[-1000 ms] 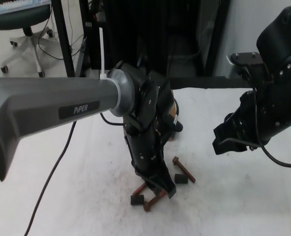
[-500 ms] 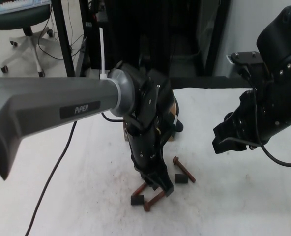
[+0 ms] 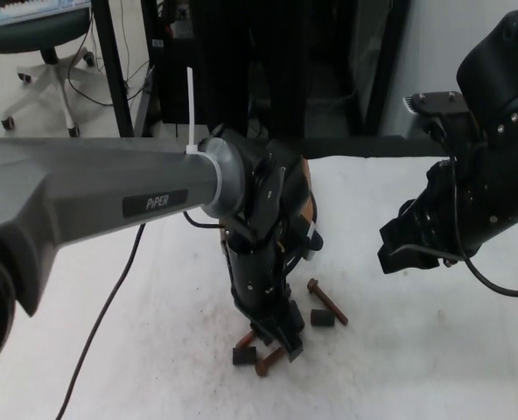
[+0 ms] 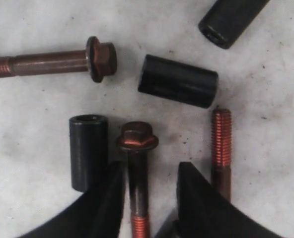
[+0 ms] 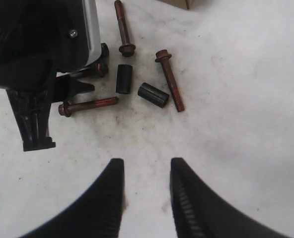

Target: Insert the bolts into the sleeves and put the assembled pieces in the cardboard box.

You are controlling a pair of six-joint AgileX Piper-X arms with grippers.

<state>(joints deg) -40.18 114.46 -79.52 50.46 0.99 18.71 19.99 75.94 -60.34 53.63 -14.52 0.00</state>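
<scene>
Left gripper (image 4: 147,171) low over bench, jaws parted, not yet clamped; bolt (image 4: 137,141) lay between its fingers, sleeve (image 4: 88,148) just beside one finger; pick-up step, seemingly; next called for squeeze on shank, then lift; right gripper (image 5: 146,171) hung parted, well apart.

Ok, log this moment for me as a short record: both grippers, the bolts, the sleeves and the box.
Left gripper: open, fingers straddling a bolt that lies on the bench
Right gripper: open, empty, above the bench
Sleeve: beside that bolt, loose, no bolt in it
Assembled pieces: none visible
Cardboard box: a corner shows beyond the loose parts
</scene>
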